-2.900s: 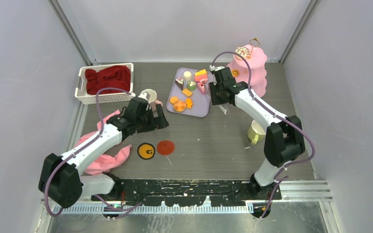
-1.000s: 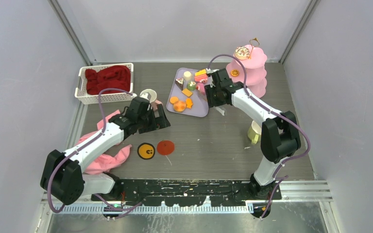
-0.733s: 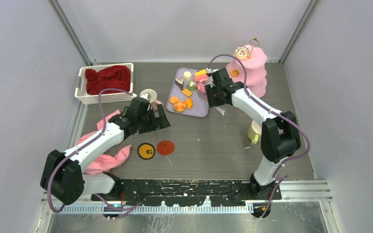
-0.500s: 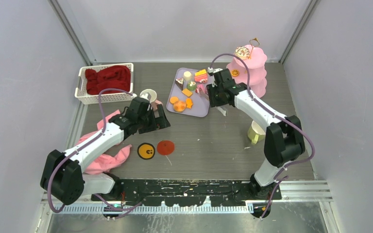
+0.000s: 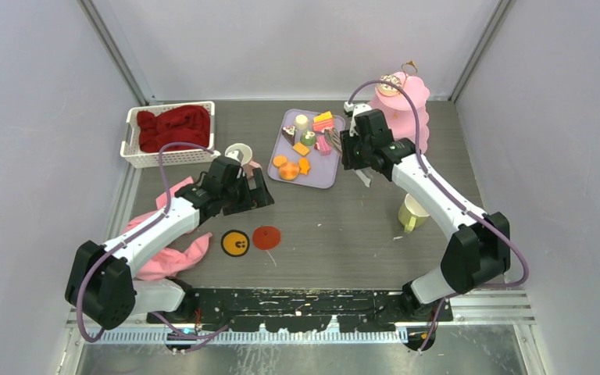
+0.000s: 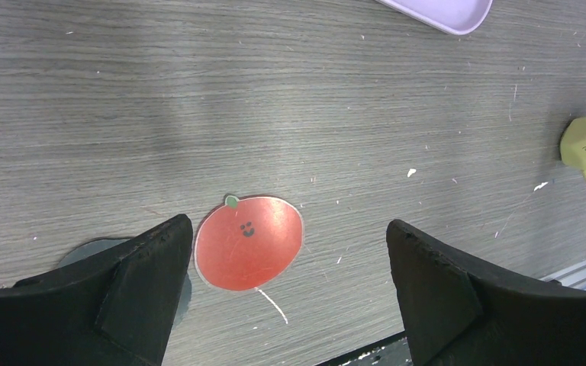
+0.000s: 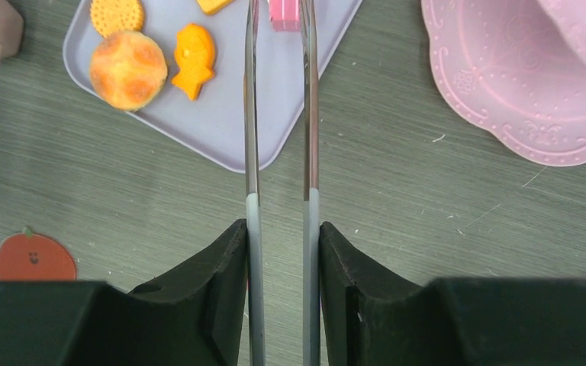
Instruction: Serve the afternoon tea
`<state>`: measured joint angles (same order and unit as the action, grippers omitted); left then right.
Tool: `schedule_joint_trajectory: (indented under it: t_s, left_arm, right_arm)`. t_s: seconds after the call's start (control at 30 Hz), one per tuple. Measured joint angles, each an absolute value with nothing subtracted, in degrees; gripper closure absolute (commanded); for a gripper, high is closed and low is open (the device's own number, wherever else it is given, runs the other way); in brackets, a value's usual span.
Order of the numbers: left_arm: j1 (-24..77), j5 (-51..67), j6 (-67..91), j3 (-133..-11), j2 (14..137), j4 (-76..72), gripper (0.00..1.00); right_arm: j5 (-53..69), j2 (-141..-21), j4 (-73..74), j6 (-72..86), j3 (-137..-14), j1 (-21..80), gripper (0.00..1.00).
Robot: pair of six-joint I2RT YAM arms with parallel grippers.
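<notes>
Toy cakes and fruit pieces lie on the lilac tray (image 5: 324, 176): a round orange bun (image 7: 128, 69), an orange fish (image 7: 194, 60), a biscuit (image 7: 117, 14). My right gripper (image 7: 282, 229) is shut on long metal tweezers (image 7: 252, 114), which reach over the tray's right edge. A pink cake (image 7: 284, 13) sits between their tips at the frame's top edge. Seen from above, the right gripper (image 5: 353, 155) is beside the tray. My left gripper (image 6: 290, 232) hangs open above a red tomato coaster (image 6: 249, 242), holding nothing. One cream mug (image 5: 238, 153) stands behind the left gripper (image 5: 256, 195), another mug (image 5: 412, 212) at the right.
A pink tiered stand (image 5: 406, 101) with a donut (image 5: 391, 82) on top stands at the back right. A white basket (image 5: 144, 158) with red cloth is at the back left. A pink cloth (image 5: 164, 250) lies under the left arm, beside a yellow coaster (image 5: 235, 244).
The right arm has swung a little to the right, away from the tray's middle, and its jaws have stayed as they were on the tweezers. The left arm has stayed still.
</notes>
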<state>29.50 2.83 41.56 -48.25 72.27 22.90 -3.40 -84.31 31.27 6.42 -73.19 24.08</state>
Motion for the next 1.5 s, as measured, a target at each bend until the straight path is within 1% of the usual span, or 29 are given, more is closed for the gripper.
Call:
schedule_joint_trajectory:
  t_s: [0.03,0.07,0.27,0.43,0.8,1.0,1.23,1.3,1.33,1.37,1.5]
  left_arm:
    - [29.5,2.9,41.6,-48.2,72.3,22.9,0.03]
    - [29.5,2.9,41.6,-48.2,72.3,22.9,0.03]
    - [29.5,2.8,41.5,-48.2,72.3,22.9,0.03]
    - [29.5,2.9,41.5,-48.2,72.4,22.9,0.03]
    - [29.5,3.1,41.5,-48.2,75.1,22.7,0.03]
    - [29.5,3.1,41.5,-48.3,75.1,22.7,0.03]
    - [29.5,3.1,41.5,-48.3,75.1,22.7,0.03]
    - [29.5,3.1,41.5,-48.3,75.1,22.7,0.03]
    - [29.5,3.1,41.5,-48.2,75.1,22.7,0.03]
    - [29.5,3.1,41.5,-48.3,75.1,22.7,0.03]
    - [29.5,3.1,41.5,-48.3,75.1,22.7,0.03]
  right_arm:
    - [-3.5,-84.9,31.6,6.4,-73.2,24.3,0.72]
    - [-3.6,-85.3,31.8,6.5,-73.2,24.7,0.70]
    - [-6.6,-86.7,32.4,7.6,-72.2,29.9,0.66]
    - [-12.1,-87.0,31.8,9.5,-68.2,34.2,0.59]
    - [-17.6,-91.4,28.7,12.0,-66.8,34.8,0.53]
    - [-19.5,-94.7,26.7,12.3,-67.0,34.8,0.52]
    - [-20.5,-95.3,25.3,12.2,-67.5,34.8,0.51]
    - [-20.7,-96.0,25.0,12.2,-68.4,34.8,0.51]
    - [-20.8,-96.5,24.7,12.2,-68.9,34.7,0.53]
    - [-20.8,-96.9,24.4,12.2,-69.3,34.6,0.59]
    - [-20.6,-98.5,22.7,12.0,-69.9,34.1,0.76]
